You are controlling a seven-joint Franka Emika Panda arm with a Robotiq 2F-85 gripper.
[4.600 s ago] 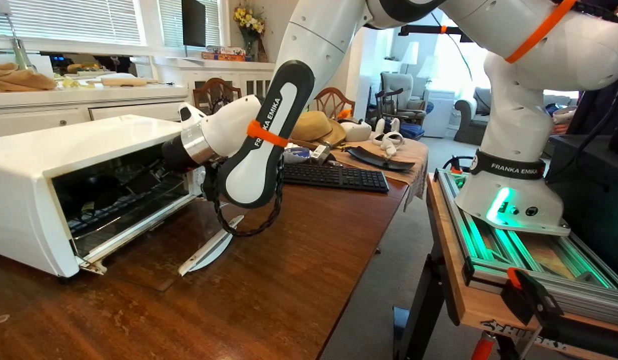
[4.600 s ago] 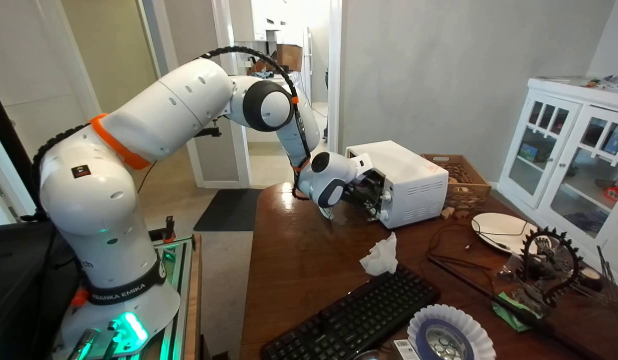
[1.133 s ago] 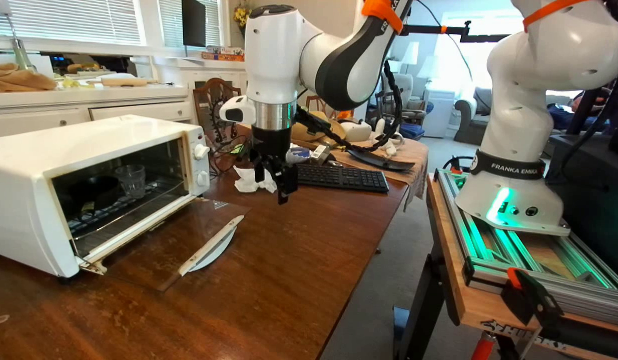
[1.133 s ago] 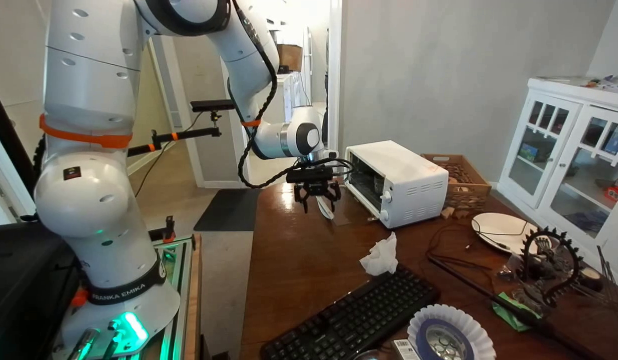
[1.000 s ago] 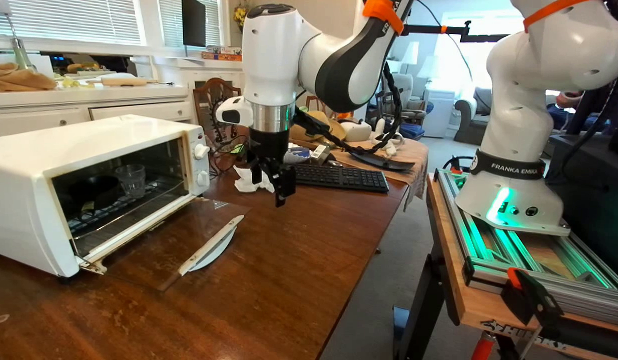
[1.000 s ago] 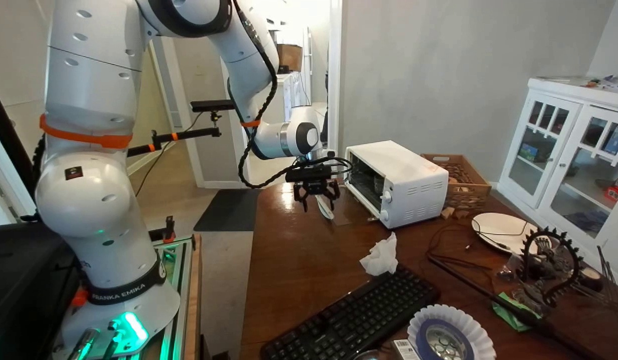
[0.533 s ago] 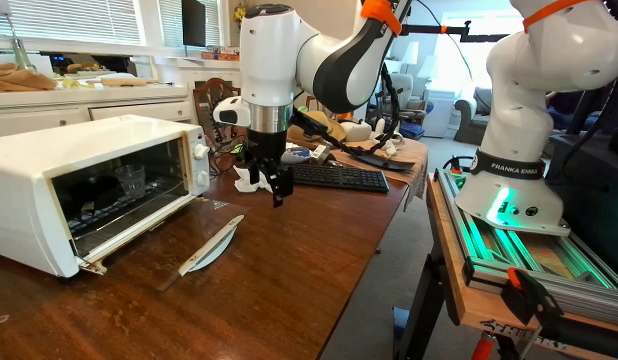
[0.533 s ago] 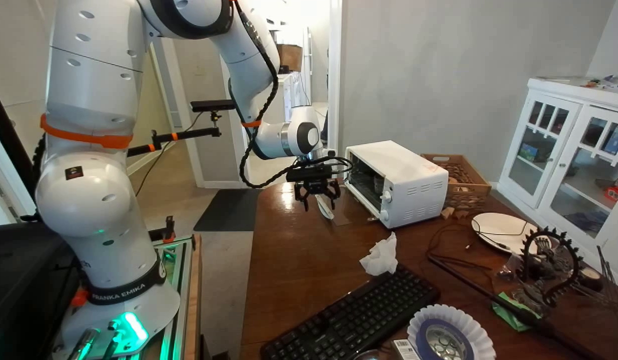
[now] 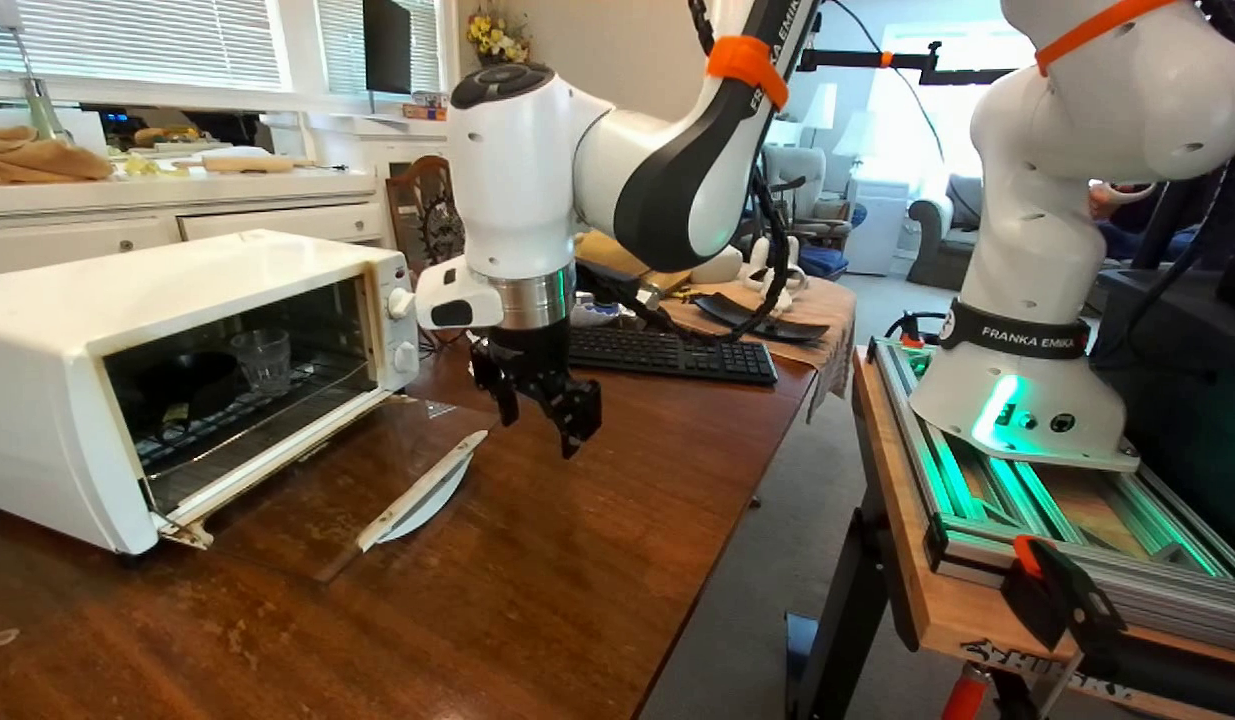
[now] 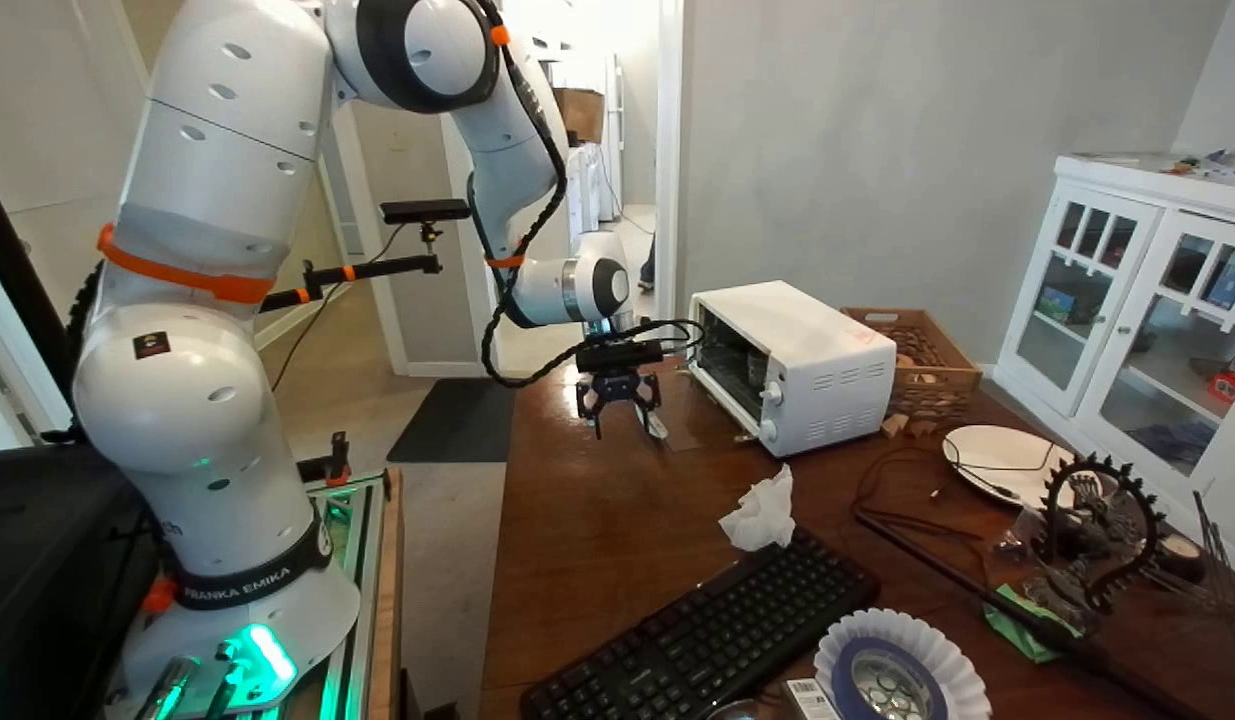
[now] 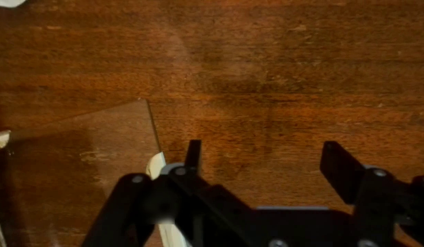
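Clearly, in an exterior view, the gripper (image 9: 542,430) hangs above the table (image 9: 497,600) with its fingers spread and nothing between them, near the white handle (image 9: 424,488) of the lowered glass door (image 9: 349,482) of the toaster oven (image 9: 187,285). The likeliest trouble, I judge, would be a descent too close to that door: a finger could land on the handle or the glass and strain it where it joins the oven — or crack it. A hard knock could also jar the clear tumbler (image 9: 262,360) inside. Beside it, the dark pan (image 9: 187,385) sinks into shadow, its outline hard to read.

In an exterior view, crumpled white paper (image 10: 760,512) lies by the keyboard (image 10: 712,630), well apart from the gripper; a low, wide sideways swing might sweep it along. The fingers hide part of the handle, and the oven's side wall shuts off most of the interior.

In the wrist view, one finger overlaps the handle, so descending without first shifting aside risks a collision. The height beneath the fingertips can't be judged, the handle's middle is hidden, and a white scrap (image 11: 7,2) is cut off at the top-left corner — what it is, I can't tell.
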